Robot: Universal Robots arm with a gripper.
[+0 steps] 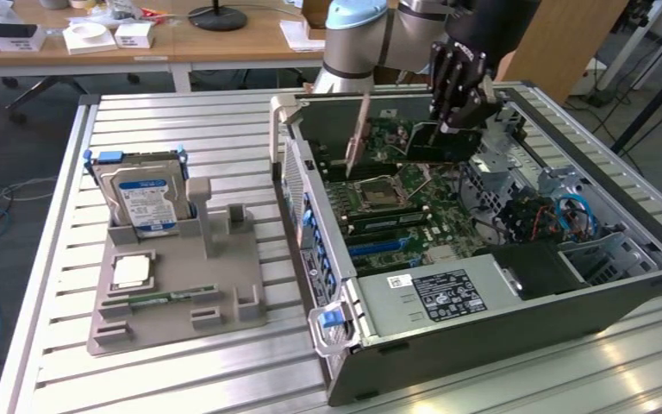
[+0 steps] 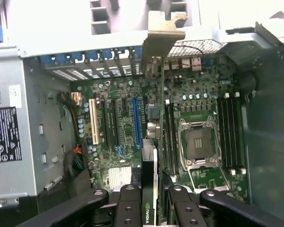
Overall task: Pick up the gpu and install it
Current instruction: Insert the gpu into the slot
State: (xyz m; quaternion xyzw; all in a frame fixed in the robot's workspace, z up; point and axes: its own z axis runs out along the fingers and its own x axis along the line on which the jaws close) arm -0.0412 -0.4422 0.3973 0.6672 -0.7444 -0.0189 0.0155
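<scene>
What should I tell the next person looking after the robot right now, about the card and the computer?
Gripper: shut on the gpu, with a finger on each face of the card.
Where: the gpu hangs on edge inside the open computer case, over the motherboard. Its metal bracket is toward the case's rear wall.
Done: the gpu is picked up and is inside the case. The hard drive stands in the grey holder on the exterior view's left.
Left: the gpu does not look seated in a slot yet.
</scene>
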